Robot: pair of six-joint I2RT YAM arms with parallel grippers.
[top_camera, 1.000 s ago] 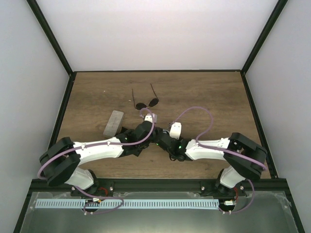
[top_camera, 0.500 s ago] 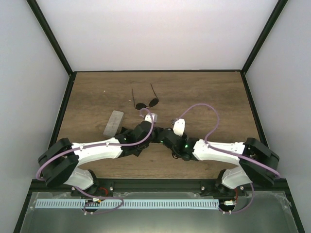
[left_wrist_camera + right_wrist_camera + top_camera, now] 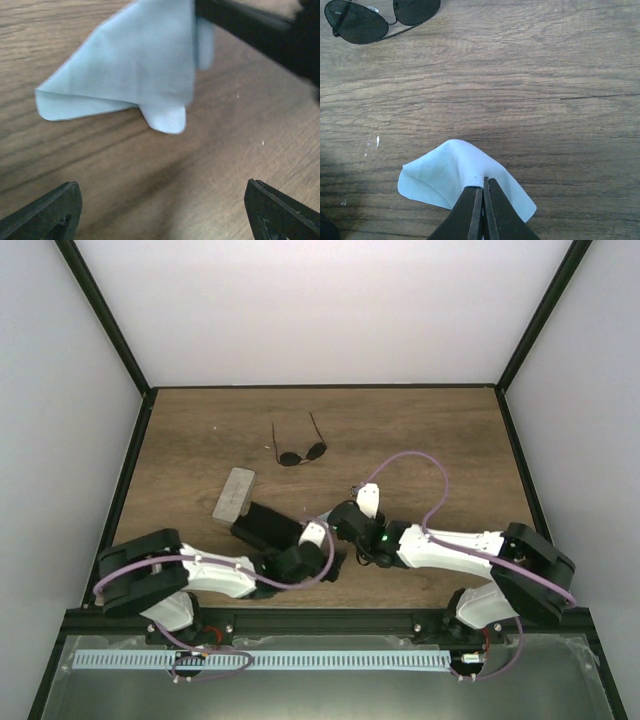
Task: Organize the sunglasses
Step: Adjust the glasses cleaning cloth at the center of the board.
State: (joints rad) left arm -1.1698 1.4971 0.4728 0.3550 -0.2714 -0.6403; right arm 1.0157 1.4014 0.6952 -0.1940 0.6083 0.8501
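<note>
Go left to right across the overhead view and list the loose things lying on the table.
Grey case → black case → sunglasses. The light blue cloth is too hidden in that view to place.

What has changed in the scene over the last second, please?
The left gripper opened, released the cloth and drew back toward its base. The right gripper stays shut on the cloth. The sunglasses and grey case have not moved.
</note>
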